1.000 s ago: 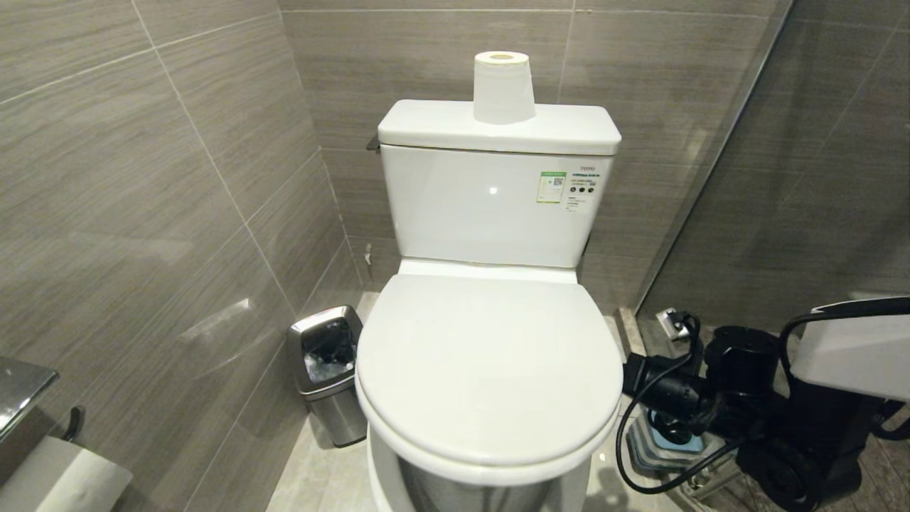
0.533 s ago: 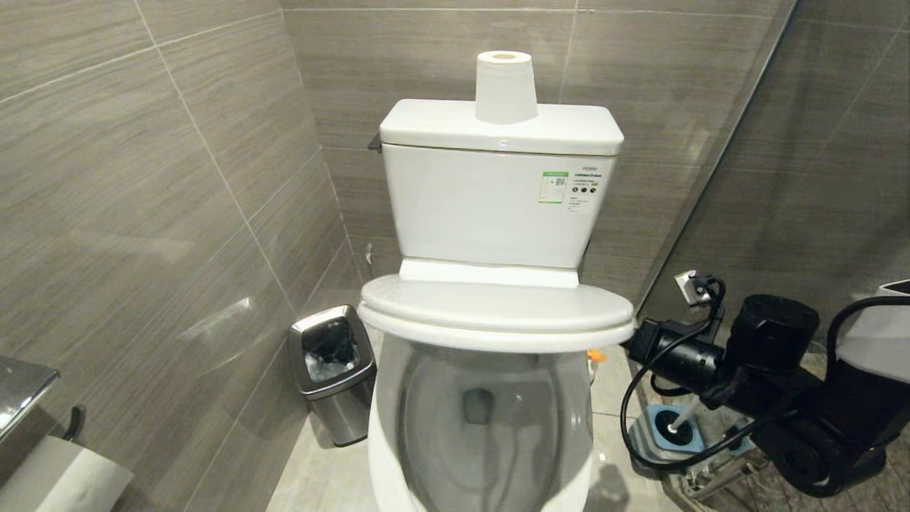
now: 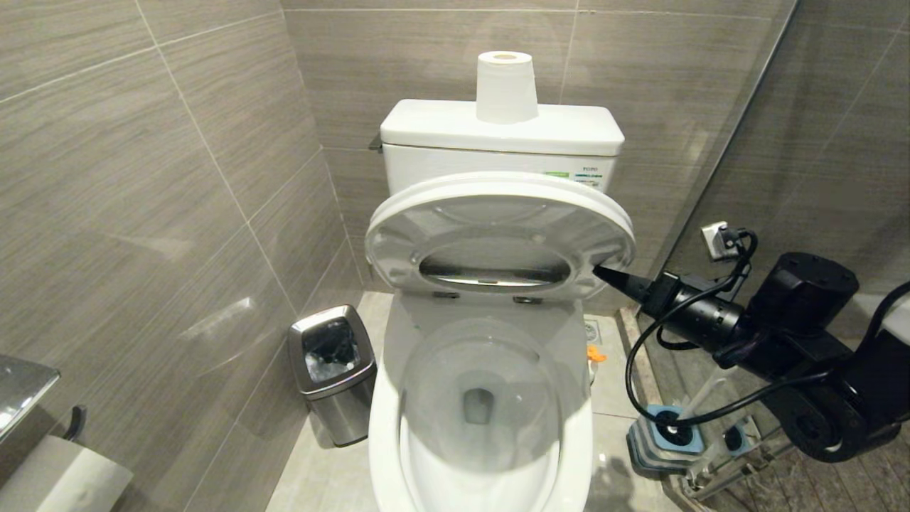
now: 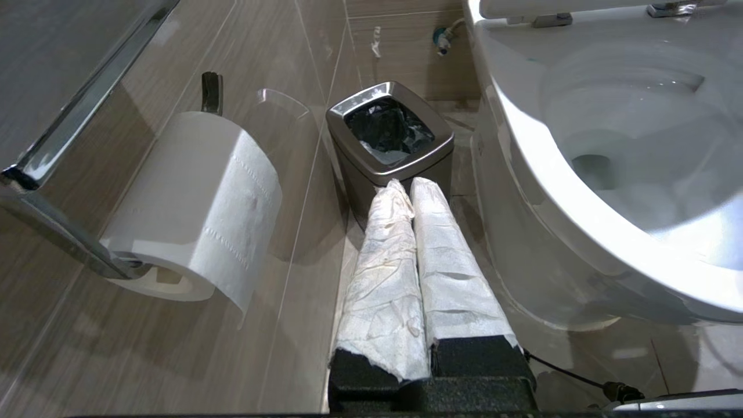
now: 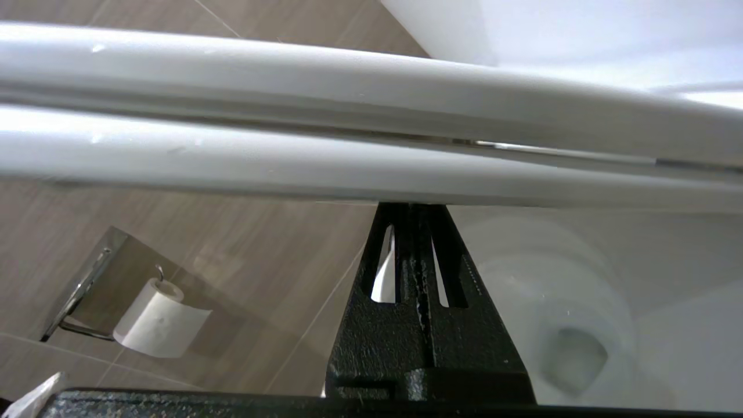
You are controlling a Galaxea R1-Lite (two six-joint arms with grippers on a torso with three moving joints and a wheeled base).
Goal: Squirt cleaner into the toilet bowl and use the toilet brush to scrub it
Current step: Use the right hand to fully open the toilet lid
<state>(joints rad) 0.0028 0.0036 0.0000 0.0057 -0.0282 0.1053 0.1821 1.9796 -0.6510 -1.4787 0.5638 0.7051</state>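
While the toilet bowl (image 3: 480, 398) lay open in the near centre and the toilet brush (image 3: 700, 398) stood in its holder (image 3: 665, 442) at right, the right end effector (image 3: 604, 272), fingers together, propped the seat and lid (image 3: 498, 238) half-raised farther back; next, likely, tipping them against the tank (image 3: 498, 128). The left end effector (image 4: 403, 188), closed, hung by the bin (image 4: 389, 130).

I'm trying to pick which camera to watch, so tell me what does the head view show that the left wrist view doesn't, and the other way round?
Only the head view shows the tank with a paper roll on top, the raised lid and seat, the right gripper shut under their edge, and the toilet brush in its holder on the floor. Only the left wrist view shows the left gripper, shut, paper-wrapped, parked low beside the toilet. Both show the toilet bowl, the steel bin and the wall-mounted roll.
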